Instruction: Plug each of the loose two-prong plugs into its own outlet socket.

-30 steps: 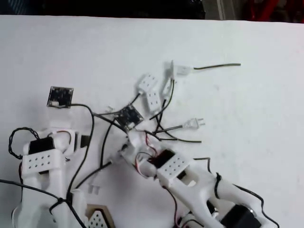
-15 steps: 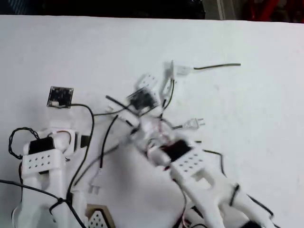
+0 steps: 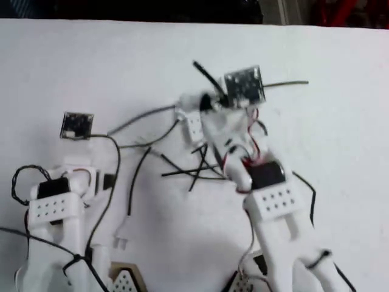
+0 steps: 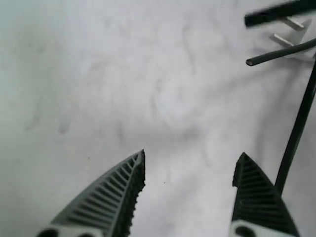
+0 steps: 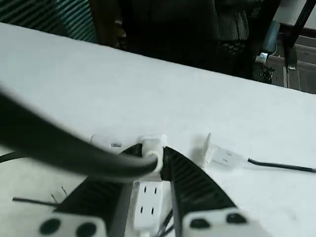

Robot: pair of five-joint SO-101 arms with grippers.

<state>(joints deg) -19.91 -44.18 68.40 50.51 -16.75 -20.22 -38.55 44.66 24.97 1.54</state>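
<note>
Left station: my left gripper [image 4: 191,155] hangs low over bare table [image 4: 98,74], jaws spread wide, holding nothing. I judge it parked clear of the work. A loose plug [image 3: 123,233] lies near that arm's base, unplugged, and its cable runs up into the tangle of cables [image 3: 191,167] mid-table.

Centre: the outlet [image 3: 194,126] lies flat with its sockets facing up, so a plug must come down onto it from above.

Right station: my right gripper [image 5: 150,154] sits at the outlet's far end. Its jaws pinch the held plug [image 5: 153,144] across the body, leaving the cable free to trail out sideways. I cannot tell whether the prongs have entered a socket. A second outlet [image 5: 224,158] lies to the right, apart from the first.
</note>
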